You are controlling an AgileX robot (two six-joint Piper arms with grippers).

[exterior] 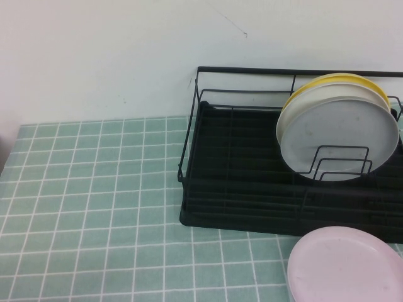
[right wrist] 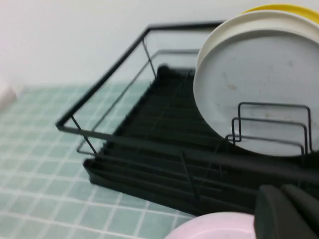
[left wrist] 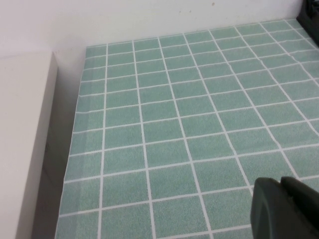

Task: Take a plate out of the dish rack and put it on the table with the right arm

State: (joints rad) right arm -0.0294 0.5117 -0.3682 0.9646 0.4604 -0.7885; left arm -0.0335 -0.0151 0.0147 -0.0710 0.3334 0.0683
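Nothing of the task reads as done yet. The round pale grey matte plate (exterior: 343, 135) with its raised rim and faint dark specks stands on edge in the black wire dish rack (exterior: 252, 170), at the rack's right end, leaning against the upright wire loops (exterior: 340, 165) in front of it. Directly behind it in the rack sit a cream-white plate (exterior: 296, 104) and, behind that, a yellow-rimmed plate (exterior: 340, 78); I cannot tell whether the three touch. A pale pink round plate (exterior: 346, 267) lies flat on the pale green tiled tabletop (exterior: 94, 207), just in front of the rack's right end. My right end effector (right wrist: 289, 211) shows only as a dark part in the right wrist view, in front of the rack and over the pink plate's near side, apart from the grey plate; whether it is released or clenched I cannot tell. My left end effector (left wrist: 284, 209) hangs over bare tiles well to the left of the rack; its state I likewise cannot tell. Judgement: reach, grasp, lift-out and set-down all remain. The open tiles left of the rack look the likeliest set-down area.
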